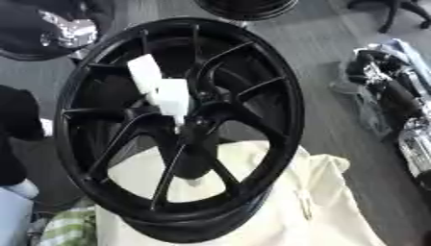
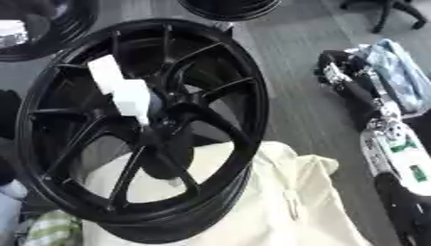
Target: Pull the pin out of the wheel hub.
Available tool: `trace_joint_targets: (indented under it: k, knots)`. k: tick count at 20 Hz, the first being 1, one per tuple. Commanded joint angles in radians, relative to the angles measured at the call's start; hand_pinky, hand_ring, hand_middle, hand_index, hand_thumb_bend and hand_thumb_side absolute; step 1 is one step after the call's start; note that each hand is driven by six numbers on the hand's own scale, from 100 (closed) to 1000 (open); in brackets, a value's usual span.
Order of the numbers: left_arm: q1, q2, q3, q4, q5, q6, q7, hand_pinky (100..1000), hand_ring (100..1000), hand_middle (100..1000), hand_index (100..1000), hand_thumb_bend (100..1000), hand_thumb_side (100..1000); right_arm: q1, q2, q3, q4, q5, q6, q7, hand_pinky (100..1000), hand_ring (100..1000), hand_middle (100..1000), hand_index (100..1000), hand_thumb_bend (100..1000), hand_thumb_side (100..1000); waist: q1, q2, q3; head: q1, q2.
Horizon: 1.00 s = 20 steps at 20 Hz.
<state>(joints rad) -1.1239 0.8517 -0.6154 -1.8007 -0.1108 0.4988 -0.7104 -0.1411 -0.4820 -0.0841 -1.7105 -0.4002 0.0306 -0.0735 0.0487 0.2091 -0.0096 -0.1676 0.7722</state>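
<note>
- The wheel hub [image 1: 181,129] before me looks like glossy black metal, smooth along its spokes.
- Under the wheel hub, a cream cloth [image 1: 324,202] lies matt and creased.
- Beyond it, the grey floor [image 1: 316,43] looks matt.

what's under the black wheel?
A cream cloth lies under the black wheel and shows through its lower spokes. What the cloth covers is hidden. The white pin sits at the hub.

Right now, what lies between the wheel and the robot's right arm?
Grey floor and, lower down, the right edge of the cream cloth, between the wheel and the right arm; the right eye view shows it best.
</note>
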Motion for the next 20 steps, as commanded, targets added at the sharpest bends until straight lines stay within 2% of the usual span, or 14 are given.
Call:
trace_joint_targets:
  k: [1,8,14,20]
  knots:
    - [-0.045,-0.043,-0.007,0.071,-0.016,0.017,-0.039,837,791,789,849,172,755,-0.012,-0.03,0.001,-0.006,-0.008,0.003,0.004,803,717,630,737,252,383,-0.007,-0.026,0.001,0.008,-0.002]
    - [-0.093,-0.141,-0.014,0.233,-0.096,-0.033,-0.067,852,804,801,858,224,711,-0.012,-0.024,0.004,-0.002,-0.013,0.005,0.009,804,717,631,737,253,383,-0.011,-0.032,-0.003,0.016,-0.002]
    - [-0.098,-0.168,-0.016,0.276,-0.176,-0.06,-0.093,864,814,808,862,293,664,-0.014,-0.021,0.007,0.001,-0.013,0.008,0.011,804,717,632,737,254,383,-0.009,-0.032,-0.007,0.017,-0.002]
    - [-0.087,-0.174,-0.019,0.29,-0.22,-0.073,-0.104,869,818,803,857,403,590,-0.015,-0.019,0.007,0.005,-0.013,0.01,0.012,804,717,633,737,256,383,-0.007,-0.031,-0.008,0.018,-0.002]
